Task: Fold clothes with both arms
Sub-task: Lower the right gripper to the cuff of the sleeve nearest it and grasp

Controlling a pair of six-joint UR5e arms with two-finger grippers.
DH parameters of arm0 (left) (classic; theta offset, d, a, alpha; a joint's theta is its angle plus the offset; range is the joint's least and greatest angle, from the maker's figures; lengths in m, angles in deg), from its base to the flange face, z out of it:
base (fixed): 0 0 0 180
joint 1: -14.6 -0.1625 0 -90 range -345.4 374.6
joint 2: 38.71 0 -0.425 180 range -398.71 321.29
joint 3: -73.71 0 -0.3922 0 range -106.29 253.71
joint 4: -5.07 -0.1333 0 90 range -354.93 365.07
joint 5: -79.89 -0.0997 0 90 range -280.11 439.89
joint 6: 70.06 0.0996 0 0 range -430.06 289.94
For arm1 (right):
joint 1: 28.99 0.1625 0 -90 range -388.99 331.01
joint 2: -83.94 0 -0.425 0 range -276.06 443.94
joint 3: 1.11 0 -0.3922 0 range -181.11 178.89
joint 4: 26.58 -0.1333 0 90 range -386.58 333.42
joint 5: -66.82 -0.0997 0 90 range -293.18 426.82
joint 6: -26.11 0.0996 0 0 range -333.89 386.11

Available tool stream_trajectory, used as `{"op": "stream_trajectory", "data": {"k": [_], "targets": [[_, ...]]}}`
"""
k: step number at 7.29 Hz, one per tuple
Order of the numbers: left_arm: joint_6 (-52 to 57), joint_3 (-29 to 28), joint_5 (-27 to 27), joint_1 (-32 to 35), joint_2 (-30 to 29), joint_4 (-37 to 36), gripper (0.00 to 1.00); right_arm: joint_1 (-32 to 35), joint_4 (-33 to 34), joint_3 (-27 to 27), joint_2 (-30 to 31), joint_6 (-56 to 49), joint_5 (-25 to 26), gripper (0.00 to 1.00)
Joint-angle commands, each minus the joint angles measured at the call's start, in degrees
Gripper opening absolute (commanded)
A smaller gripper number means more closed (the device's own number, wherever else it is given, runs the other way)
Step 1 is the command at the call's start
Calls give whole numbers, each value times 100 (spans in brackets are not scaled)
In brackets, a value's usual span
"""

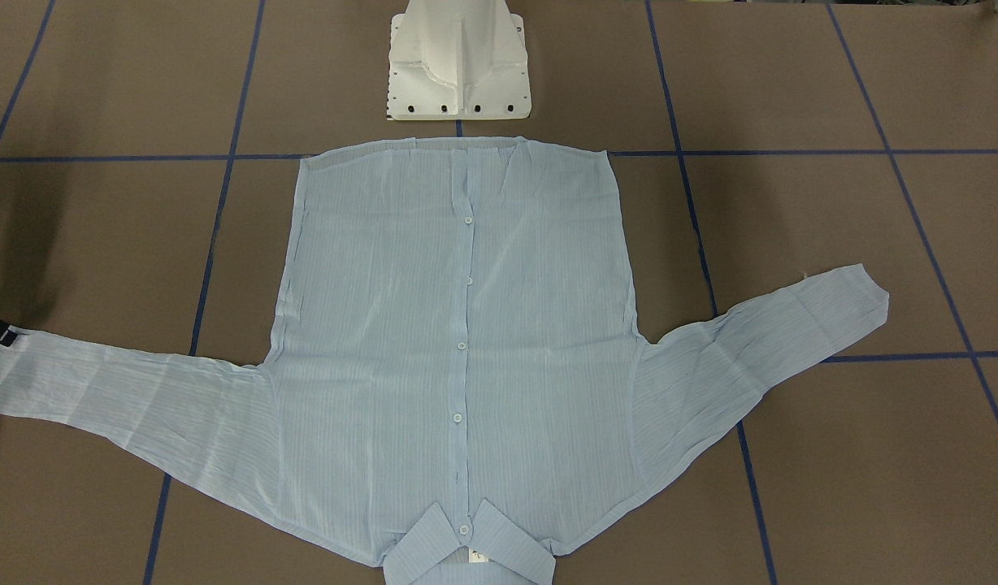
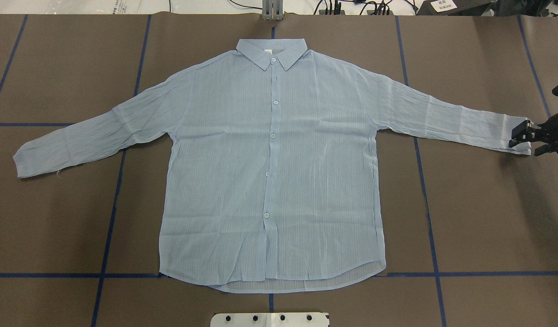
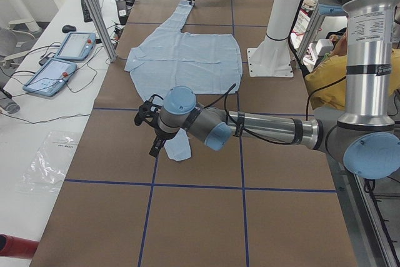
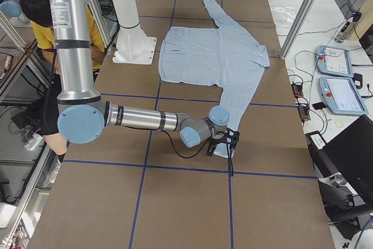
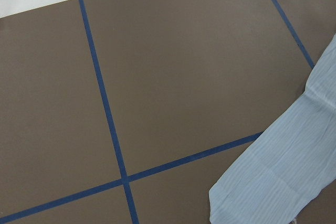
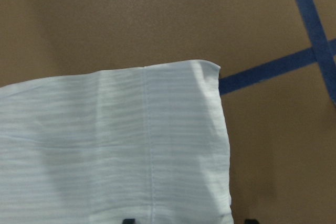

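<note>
Brown table [image 2: 488, 218], blue tape grid [image 2: 488, 274]; white bench [image 3: 37, 123].

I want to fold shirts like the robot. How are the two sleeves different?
The right sleeve has the right gripper at its cuff, jaws open around it; the left sleeve lies untouched, the left gripper off it. The left sleeve slants more toward the hem; the right sleeve reaches out straighter. Both lie flat, thin, light blue and striped.
</note>
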Motion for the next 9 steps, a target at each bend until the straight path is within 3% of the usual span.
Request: {"op": "stream_trajectory", "data": {"k": [1,3,7,9], "targets": [[-1,22,-5,0,-7,0,99,-2,-9,25,26,17,-7,59],[-1,31,3,0,-7,-9,99,-2,0,25,17,9,-24,0],[-1,48,3,0,-7,-9,99,24,-9,-150,17,9,-51,0],[-1,66,3,0,-7,9,99,25,69,-684,0,26,-60,0]]}}
